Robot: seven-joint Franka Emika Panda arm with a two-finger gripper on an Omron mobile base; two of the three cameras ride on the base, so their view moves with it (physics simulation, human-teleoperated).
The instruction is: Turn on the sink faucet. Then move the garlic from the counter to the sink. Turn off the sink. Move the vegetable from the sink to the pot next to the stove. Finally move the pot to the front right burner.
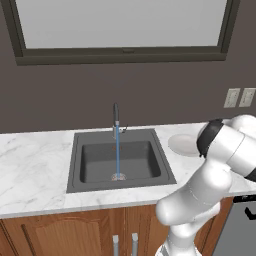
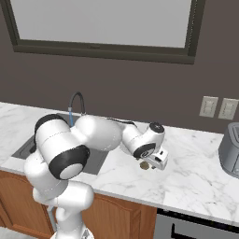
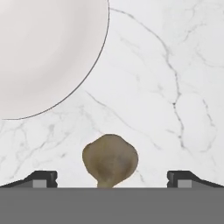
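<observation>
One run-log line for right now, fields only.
faucet: running into sink | gripper: open, over garlic on counter | white plate: beside garlic | step: grasp pending

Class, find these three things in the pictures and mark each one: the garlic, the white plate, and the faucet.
garlic point(image 3: 110, 161): hand view, middle of the bulb.
plate point(image 3: 39, 52): hand view, its flat centre.
faucet point(image 1: 116, 116): left base view, upright dark neck above the running water.

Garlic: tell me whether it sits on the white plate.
No, the garlic lies on the bare marble counter, apart from the plate.
</observation>
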